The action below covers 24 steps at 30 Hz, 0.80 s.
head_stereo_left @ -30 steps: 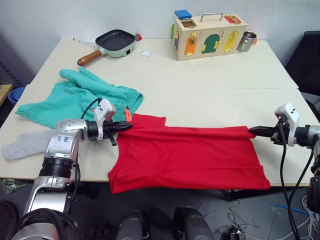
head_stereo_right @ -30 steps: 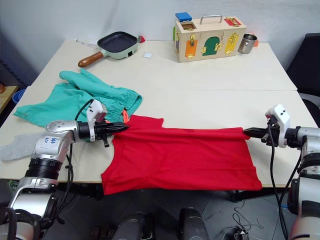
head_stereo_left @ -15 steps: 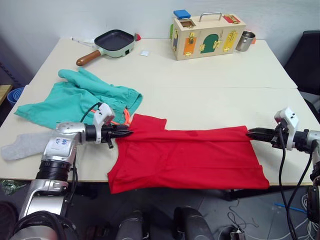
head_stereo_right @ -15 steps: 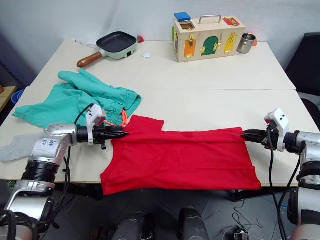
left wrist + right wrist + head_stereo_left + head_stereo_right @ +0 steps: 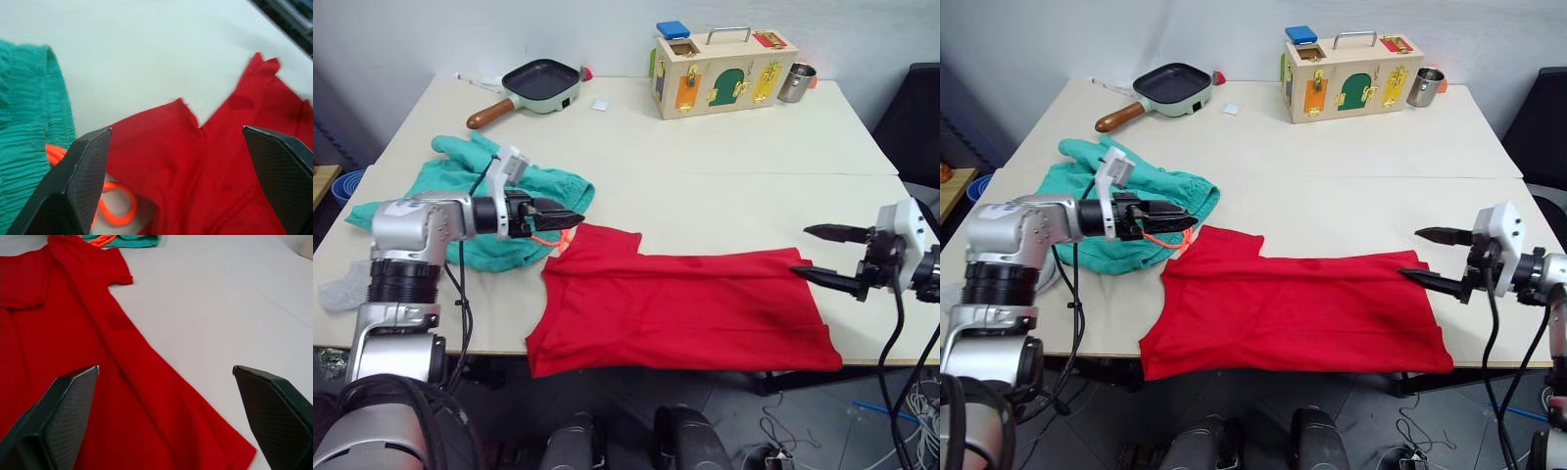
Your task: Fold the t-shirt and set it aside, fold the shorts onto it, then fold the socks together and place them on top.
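The red t-shirt [image 5: 685, 304] lies flat near the table's front edge, folded lengthwise, its lower edge hanging over the front. My left gripper [image 5: 570, 217] hovers open just past the shirt's left end, over the edge of the teal shorts [image 5: 564, 186]. In the left wrist view the shorts' orange drawstring [image 5: 53, 152] lies beside the shirt's sleeve [image 5: 161, 147]. My right gripper [image 5: 801, 251] stands open at the shirt's right end, holding nothing. A grey sock [image 5: 335, 292] shows at the far left, mostly hidden behind my left arm.
At the back of the table [image 5: 724, 176] stand a frying pan [image 5: 540, 80], a wooden latch box [image 5: 720, 69] with a blue block on top, and a metal cup [image 5: 796, 81]. A dark chair [image 5: 915, 117] stands at the right.
Both grippers opened and let go of the t-shirt's ends. The left gripper rose and drew back over the shorts; the right one pulled away to the right. The shirt stays flat.
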Each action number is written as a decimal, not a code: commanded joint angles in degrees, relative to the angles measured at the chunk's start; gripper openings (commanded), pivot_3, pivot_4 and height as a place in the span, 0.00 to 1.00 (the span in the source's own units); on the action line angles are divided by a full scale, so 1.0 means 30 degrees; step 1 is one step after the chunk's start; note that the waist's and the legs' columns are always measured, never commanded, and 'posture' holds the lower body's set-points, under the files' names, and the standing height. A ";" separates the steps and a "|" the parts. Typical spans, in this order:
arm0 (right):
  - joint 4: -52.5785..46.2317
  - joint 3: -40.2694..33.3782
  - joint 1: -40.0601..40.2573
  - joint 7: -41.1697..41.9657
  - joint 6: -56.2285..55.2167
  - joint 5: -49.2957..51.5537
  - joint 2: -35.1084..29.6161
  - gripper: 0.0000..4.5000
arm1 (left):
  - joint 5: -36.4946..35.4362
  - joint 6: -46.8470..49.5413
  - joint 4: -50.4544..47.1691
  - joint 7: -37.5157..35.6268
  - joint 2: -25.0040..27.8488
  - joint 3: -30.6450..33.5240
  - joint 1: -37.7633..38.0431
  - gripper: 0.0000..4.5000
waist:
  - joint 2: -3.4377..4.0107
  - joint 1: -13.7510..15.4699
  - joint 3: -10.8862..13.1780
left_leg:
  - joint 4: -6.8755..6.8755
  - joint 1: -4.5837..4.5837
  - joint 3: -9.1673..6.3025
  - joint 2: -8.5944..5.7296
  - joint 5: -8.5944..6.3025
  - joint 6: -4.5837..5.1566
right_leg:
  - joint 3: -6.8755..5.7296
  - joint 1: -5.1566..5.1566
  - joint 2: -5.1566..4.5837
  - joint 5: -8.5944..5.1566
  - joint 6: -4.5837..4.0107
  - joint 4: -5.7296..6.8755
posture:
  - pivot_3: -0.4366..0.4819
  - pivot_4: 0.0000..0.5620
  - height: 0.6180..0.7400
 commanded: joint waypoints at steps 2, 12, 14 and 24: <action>-0.1908 -0.0020 0.0139 -0.0847 -0.0050 0.0478 0.0350 1.00 | 0.1588 -0.1474 0.3299 0.1156 -0.1320 -0.0913 -0.1875 0.99 | -0.0010 0.0008 0.0006 | 0.0018 -0.0015 0.0003 -0.0001 0.0000 0.0000 | 0.0003 -0.0014 0.0001 0.0000 0.0000 0.0000 | 0.48 0.27 1.00; -0.3148 -0.0162 0.0931 -0.1483 0.0132 0.0859 0.0350 1.00 | 0.3659 -0.3161 0.6962 0.0898 -0.2857 -0.2299 -0.3015 0.79 | -0.0052 -0.0007 0.0030 | 0.0028 -0.0026 0.0002 -0.0008 -0.0001 0.0002 | -0.0004 -0.0028 -0.0006 0.0000 0.0000 -0.0004 | 0.48 0.27 1.00; -0.3317 -0.0266 0.1038 -0.1598 0.0177 0.0938 0.0303 1.00 | 0.3926 -0.3416 0.7055 0.0764 -0.2844 -0.2405 -0.2949 0.66 | -0.0052 -0.0006 0.0030 | 0.0031 -0.0025 -0.0002 -0.0006 -0.0001 0.0002 | -0.0003 -0.0028 -0.0010 0.0000 0.0000 -0.0003 | 0.48 0.27 1.00; -0.3546 -0.0395 0.1399 -0.2224 0.0170 0.1138 0.0281 1.00 | 0.3326 -0.6378 0.6215 0.0299 -0.3029 -0.0807 -0.2031 0.00 | -0.0057 0.0011 0.0033 | 0.0050 -0.0030 -0.0005 -0.0004 -0.0003 0.0006 | -0.0004 -0.0030 -0.0022 0.0000 0.0000 -0.0004 | 0.48 0.27 1.00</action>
